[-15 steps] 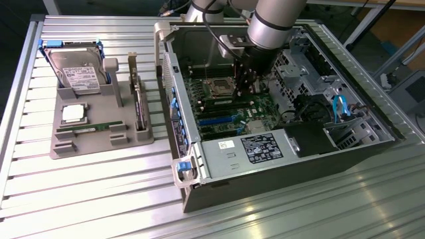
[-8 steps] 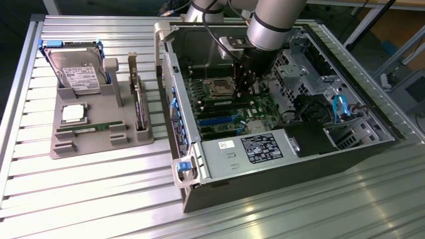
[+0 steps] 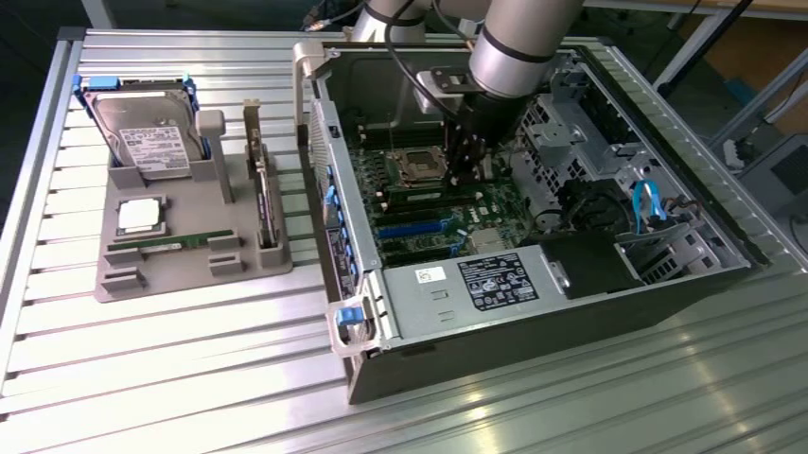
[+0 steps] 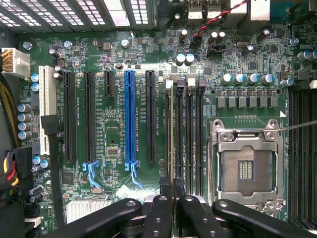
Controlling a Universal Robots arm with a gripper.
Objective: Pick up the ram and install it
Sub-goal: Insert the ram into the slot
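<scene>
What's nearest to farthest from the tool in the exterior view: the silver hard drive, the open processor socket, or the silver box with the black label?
Tool holds the thin green ram stick.
1. Open processor socket, right beside it.
2. Silver box with the black label, lower in the exterior view.
3. Silver hard drive, outside on the grey tray.

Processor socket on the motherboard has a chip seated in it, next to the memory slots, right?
No. The wrist view shows the processor socket empty, its contact field bare; it does sit next to the memory slots.
</scene>
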